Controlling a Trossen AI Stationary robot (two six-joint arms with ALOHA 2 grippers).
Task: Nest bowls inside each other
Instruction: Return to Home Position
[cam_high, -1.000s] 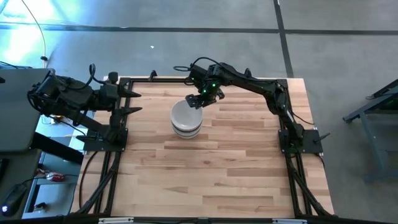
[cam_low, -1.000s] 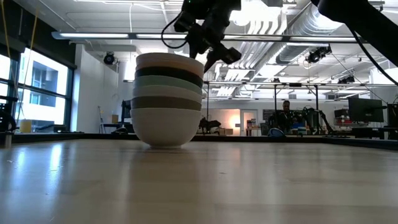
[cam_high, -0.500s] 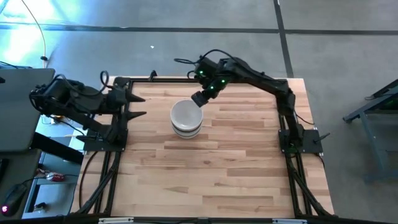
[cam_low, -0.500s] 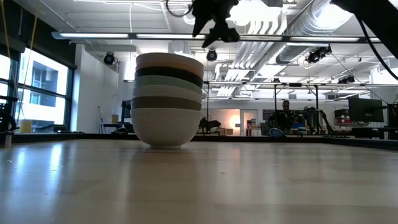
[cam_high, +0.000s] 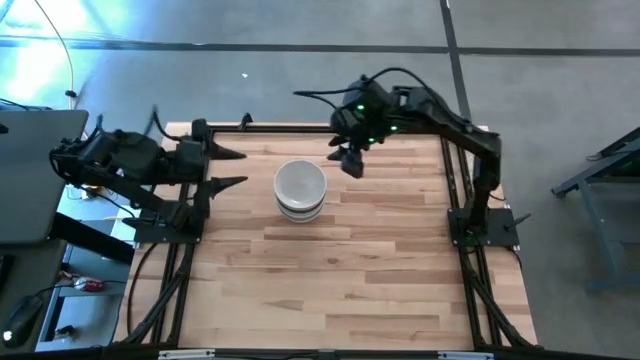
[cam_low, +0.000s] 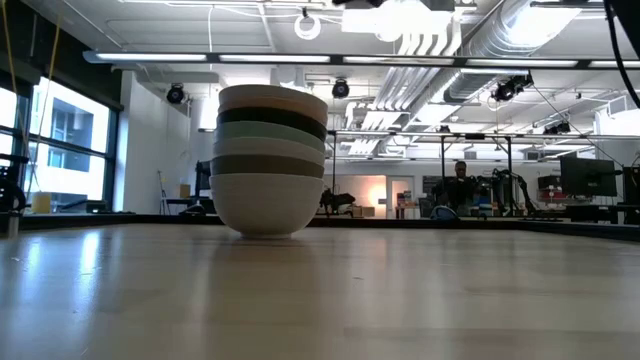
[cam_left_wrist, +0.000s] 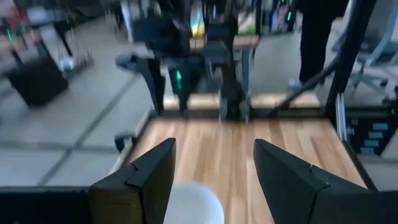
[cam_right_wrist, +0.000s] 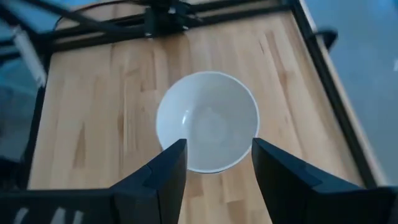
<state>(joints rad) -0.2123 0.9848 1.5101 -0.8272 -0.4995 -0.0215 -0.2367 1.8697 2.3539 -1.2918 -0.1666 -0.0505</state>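
– Bowls (cam_low: 268, 160), the small, round, smooth ones: where do they stand?

– All in one nested stack on the pale wooden desk (cam_high: 380, 260). It sits in the upper middle of the overhead frame, a little left of centre. From the side I see a white base, then grey-olive, a pale band, mint green, black, and a white top bowl (cam_high: 300, 183). The peach one is at most a thin edge under that top bowl.

– And the arms?

– The right end effector (cam_high: 350, 163) hangs just to the upper right of the stack in the overhead frame. It is clear of the stack, fingers part open, holding nothing. Its own camera looks down into the top bowl between them. The left end effector (cam_high: 228, 167) waits at the left edge of the desk, also part open and empty, fingers pointing toward the stack.

– So the nesting looks finished. What could spoil it?

– The trip home, I'd say. The stack is tall on a narrow foot, and smooth bowls slide. If the right arm dips or swings across rather than away, a finger could clip the top rim and shove or topple the lot. The upper bowls also seem to sit slightly toward the right of the side frame, so a small knock may be enough. A forward reach by the left arm would run straight into them.
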